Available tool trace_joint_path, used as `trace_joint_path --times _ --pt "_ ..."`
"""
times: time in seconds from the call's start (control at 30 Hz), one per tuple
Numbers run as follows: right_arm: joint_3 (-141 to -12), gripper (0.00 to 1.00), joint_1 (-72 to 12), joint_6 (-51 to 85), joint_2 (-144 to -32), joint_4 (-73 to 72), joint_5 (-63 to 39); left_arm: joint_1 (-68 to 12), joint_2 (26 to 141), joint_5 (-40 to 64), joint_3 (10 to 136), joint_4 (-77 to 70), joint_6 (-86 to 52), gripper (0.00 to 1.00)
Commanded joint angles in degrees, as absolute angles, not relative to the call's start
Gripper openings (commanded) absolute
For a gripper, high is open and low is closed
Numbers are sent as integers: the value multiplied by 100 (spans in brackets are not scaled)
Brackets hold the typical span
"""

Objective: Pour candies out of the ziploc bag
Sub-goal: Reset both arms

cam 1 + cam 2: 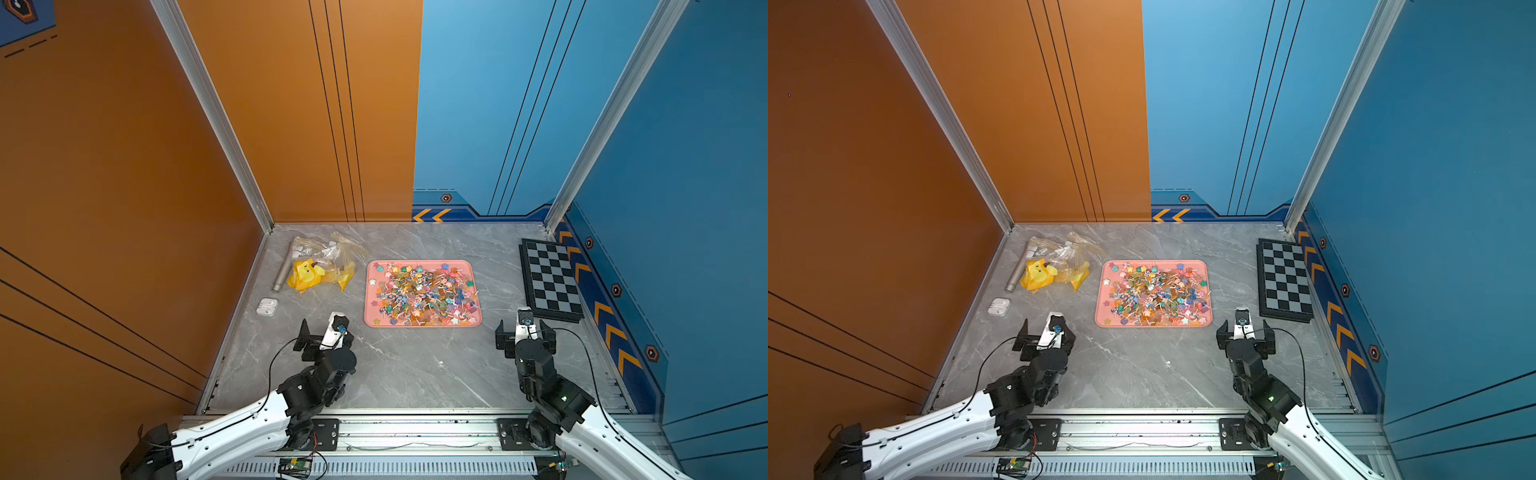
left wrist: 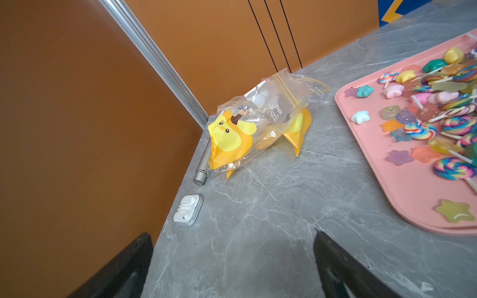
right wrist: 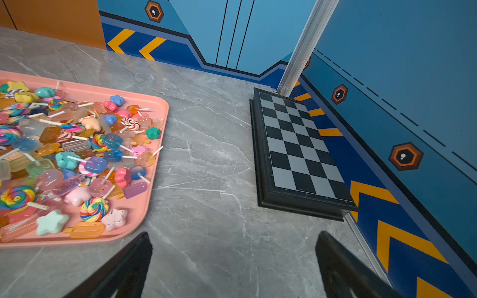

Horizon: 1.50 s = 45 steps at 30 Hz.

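We are judging pouring finished, candies (image 1: 424, 293) covering the tray (image 1: 369, 305), ziploc bag (image 2: 278, 108) lying aside, left gripper (image 2: 231, 233) and right gripper (image 3: 233, 233) holding fingers open and empty, needing only retraction.

The table (image 1: 407, 374) is a smooth grey stone-look slab with a faint sheen. On it the pink tray (image 2: 374, 154) looks like matt plastic, and the candies (image 3: 64, 154) on it are glossy, some clear and jelly-like, others opaque. At the far left the ziploc bag (image 2: 260, 121) is thin, crinkled clear film that catches the light, the cylinder (image 2: 202, 170) beside it is brushed silver metal and the nearer white case (image 2: 188, 210) is smooth shiny plastic, while on the right the chessboard (image 3: 296, 144) has a satin black frame and flat, matt squares.
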<state>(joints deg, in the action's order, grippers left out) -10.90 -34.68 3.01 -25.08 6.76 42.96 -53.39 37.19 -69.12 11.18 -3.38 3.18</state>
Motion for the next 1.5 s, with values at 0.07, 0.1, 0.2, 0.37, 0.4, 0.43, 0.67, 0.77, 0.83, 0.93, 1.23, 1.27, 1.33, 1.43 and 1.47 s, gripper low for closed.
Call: trace_joint_path --times 0.07,0.1,0.2,0.37,0.4,0.43,0.67,0.77,0.83,0.93,1.23,1.27,1.33,1.43,1.47 --pt "-1062 100 -3111 430 -2656 492 3850 -5126 3635 -6663 1028 -200 238 98" --pt "-1066 100 -3067 444 -2676 492 3806 -5084 3663 -6626 1039 -222 244 98" --pt "-1072 100 -2952 466 -2702 466 3715 -4985 3773 -6477 1019 -457 400 98" --pt "-884 100 -2862 373 -2641 -78 3726 -4783 4064 -6290 992 -877 611 98" --pt "-843 100 -2823 366 -2638 -189 3726 -4739 4115 -6255 989 -928 619 98" --pt "-813 100 -2775 361 -2651 -303 3699 -4679 4160 -6201 1004 -974 627 98" --pt "-861 100 -2510 426 -2957 -468 3446 -4382 4295 -5997 1037 -1062 599 98" --pt "-891 100 -2459 447 -3055 -492 3402 -4273 4371 -5925 1004 -1285 693 98" --pt "-905 100 -2428 457 -3101 -500 3386 -4182 4472 -5881 1001 -1412 734 98" --pt "-914 100 -2396 474 -3124 -501 3360 -4066 4631 -5794 1061 -1442 708 98" --pt "-890 100 -2276 475 -3190 -674 3335 -3957 4904 -5683 1035 -1898 889 98" --pt "-831 100 -2276 434 -3176 -830 3354 -3930 4905 -5661 1020 -1961 913 98" --pt "-662 100 -2263 345 -3148 -1290 3469 -3869 4904 -5616 995 -2056 932 98" --pt "-295 100 -2226 264 -3179 -2300 3587 -3806 4930 -5555 933 -2292 1016 98" --pt "-174 100 -2196 264 -3214 -2626 3619 -3782 4931 -5546 930 -2334 1028 98"
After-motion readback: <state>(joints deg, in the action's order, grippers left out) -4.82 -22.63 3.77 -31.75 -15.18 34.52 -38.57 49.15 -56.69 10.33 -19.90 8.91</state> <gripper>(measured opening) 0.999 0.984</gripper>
